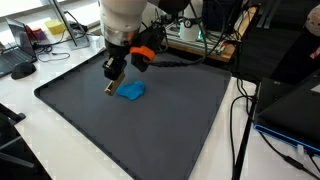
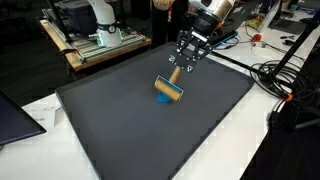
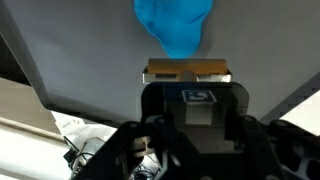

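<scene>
Wooden roller [image 2: 168, 89] held well above the dark mat, near a lump of blue dough [image 1: 130, 91].
The jaws look closed on the handle of the roller, whose lower edge hangs well above the mat, toward its far side, with the dough lower down on the mat. Pressing too low could jam the roller against the mat and twist it in the grip. A low sideways sweep could drag and squash the dough.

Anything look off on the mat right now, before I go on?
Nothing looks spilled or broken. The only untidy thing is the blue lump, crumpled on the grey mat below the wooden tool. The gripper holds that tool at a slant.
</scene>
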Robot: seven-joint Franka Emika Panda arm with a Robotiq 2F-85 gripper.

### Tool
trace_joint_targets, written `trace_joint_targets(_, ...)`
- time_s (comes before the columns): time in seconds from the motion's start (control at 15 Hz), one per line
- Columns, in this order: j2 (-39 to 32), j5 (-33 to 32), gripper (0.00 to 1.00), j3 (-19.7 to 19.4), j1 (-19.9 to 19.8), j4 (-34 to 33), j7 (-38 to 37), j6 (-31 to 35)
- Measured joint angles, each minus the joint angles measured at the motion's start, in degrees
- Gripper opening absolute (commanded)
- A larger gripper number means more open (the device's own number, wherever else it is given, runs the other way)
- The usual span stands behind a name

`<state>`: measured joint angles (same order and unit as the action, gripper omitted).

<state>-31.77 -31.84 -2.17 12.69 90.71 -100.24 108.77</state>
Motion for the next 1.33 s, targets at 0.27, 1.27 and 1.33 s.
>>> trace_joint_targets(0.27, 4.5, 2.7, 0.23, 0.0, -2.3, 5.8, 6.3, 4.3)
trace_joint_targets(1.27, 17.3, 13.5, 0.23, 0.0, -8.6, 20.9, 37.0, 18.0)
trace_joint_targets(1.33, 18.0, 14.1, 0.23, 0.0, -8.9, 21.8, 39.4, 18.8)
